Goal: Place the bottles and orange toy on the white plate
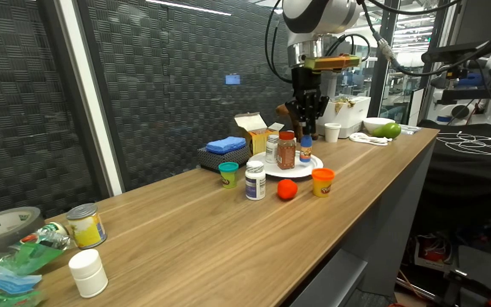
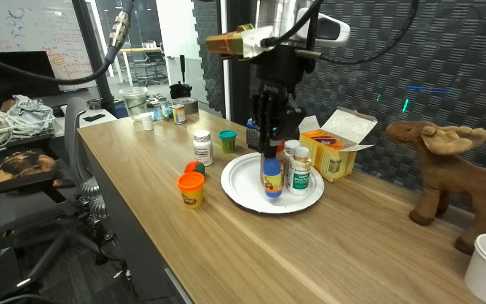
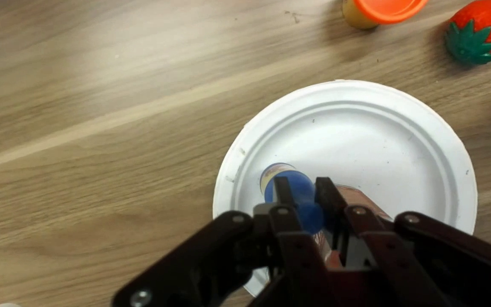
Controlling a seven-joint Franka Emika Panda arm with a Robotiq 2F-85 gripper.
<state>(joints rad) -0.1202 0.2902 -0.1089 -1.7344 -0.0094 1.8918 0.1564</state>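
Note:
My gripper (image 3: pixel 304 187) is shut on the blue cap of a small bottle (image 2: pixel 273 181) with a yellow-orange label. That bottle hangs upright at the white plate (image 3: pixel 356 136); whether its base touches the plate I cannot tell. Beside it on the plate stand a red-capped bottle (image 1: pixel 286 154) with brown contents, a white bottle (image 1: pixel 271 149) and a green-labelled white bottle (image 2: pixel 299 179). Off the plate, on the table, are the orange toy (image 3: pixel 482 30) with green leaves, a purple-labelled white bottle (image 1: pixel 255 183), an orange-lidded yellow tub (image 1: pixel 322 185) and a teal-lidded green tub (image 1: pixel 228 177).
Behind the plate are an open yellow box (image 2: pixel 333 158) and a dark box (image 1: pixel 224 157) topped by a blue cloth. A brown plush moose (image 2: pixel 441 177) and a white cup (image 1: pixel 332 133) stand farther along. A squat white jar (image 1: pixel 88 273) and a can (image 1: pixel 86 228) sit at the far end.

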